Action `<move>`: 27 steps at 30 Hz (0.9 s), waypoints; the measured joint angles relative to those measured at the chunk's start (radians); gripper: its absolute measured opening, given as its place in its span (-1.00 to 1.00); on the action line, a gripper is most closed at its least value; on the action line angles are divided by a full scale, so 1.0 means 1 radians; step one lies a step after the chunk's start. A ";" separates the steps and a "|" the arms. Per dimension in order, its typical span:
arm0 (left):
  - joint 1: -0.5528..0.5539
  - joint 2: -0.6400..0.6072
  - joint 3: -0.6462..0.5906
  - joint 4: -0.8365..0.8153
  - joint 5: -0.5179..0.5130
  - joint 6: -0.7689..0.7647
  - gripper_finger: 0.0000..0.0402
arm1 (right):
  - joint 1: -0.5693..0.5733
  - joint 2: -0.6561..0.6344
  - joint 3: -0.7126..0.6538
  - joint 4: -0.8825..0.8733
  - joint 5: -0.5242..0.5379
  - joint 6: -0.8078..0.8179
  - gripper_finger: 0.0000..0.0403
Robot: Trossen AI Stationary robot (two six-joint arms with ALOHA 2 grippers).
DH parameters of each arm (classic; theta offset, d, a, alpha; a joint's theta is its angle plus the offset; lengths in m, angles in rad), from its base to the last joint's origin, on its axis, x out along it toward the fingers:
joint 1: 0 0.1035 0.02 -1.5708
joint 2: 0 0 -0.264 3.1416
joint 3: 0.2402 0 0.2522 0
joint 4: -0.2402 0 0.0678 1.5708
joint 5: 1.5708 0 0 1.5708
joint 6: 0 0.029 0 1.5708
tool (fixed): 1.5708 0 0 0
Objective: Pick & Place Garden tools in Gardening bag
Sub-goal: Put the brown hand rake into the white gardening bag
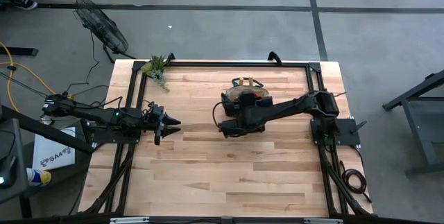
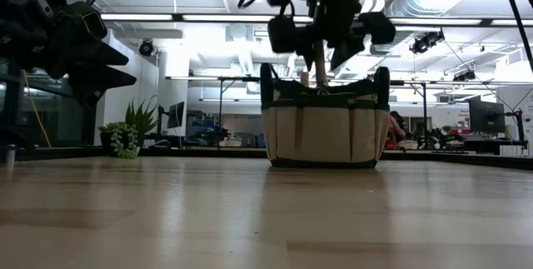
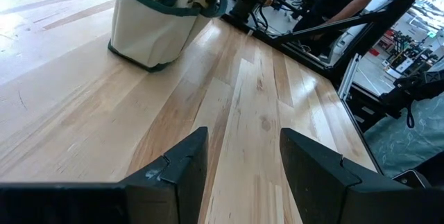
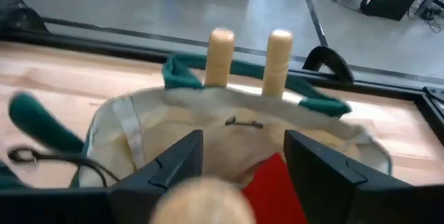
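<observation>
The tan gardening bag (image 1: 244, 93) with dark green trim stands upright on its base at the table's far middle; it also shows in the low view (image 2: 325, 132). Inside it two wooden tool handles (image 4: 220, 57) stick up beside a red glove (image 4: 274, 182). My right gripper (image 2: 325, 40) hovers open just above the bag's mouth. A third wooden handle (image 2: 321, 62) stands upright between its spread fingers and reaches down into the bag. My left gripper (image 1: 175, 122) is open and empty, above the table's left part and pointing toward the bag.
A green potted plant stands at the table's far left corner. A black frame (image 1: 222, 63) runs along the table's edges. Bare wood lies between the two arms and toward the near edge.
</observation>
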 joint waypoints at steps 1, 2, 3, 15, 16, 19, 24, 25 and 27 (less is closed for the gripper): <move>0.000 0.000 0.000 0.000 0.000 0.000 -0.13 | 0.000 -0.010 0.000 -0.003 0.002 0.000 -0.04; 0.000 0.000 0.000 0.000 0.000 0.000 -0.13 | 0.000 -0.021 0.000 -0.006 0.003 0.000 -0.04; 0.000 0.000 0.000 0.000 0.000 0.000 -0.13 | 0.000 -0.033 0.000 -0.008 0.006 -0.002 -0.05; 0.000 0.000 0.000 0.000 0.000 0.000 -0.13 | -0.001 -0.186 0.000 -0.020 -0.056 -0.062 -0.06; 0.000 0.000 0.000 0.000 0.000 0.000 -0.13 | -0.001 -0.197 0.000 -0.020 -0.074 -0.065 -0.07; 0.000 0.000 0.000 0.000 0.000 0.000 -0.13 | -0.001 -0.215 0.000 -0.017 -0.139 -0.102 -0.11; 0.000 0.000 0.000 0.000 0.000 0.000 -0.13 | 0.024 -0.219 0.000 0.016 -0.222 -0.142 -0.39; 0.000 0.000 0.000 0.000 0.000 0.000 -0.13 | 0.031 -0.220 0.000 0.043 -0.241 -0.171 -0.48; 0.000 0.000 0.000 0.000 0.000 0.000 -0.13 | 0.043 -0.220 0.000 0.114 -0.280 -0.243 -0.69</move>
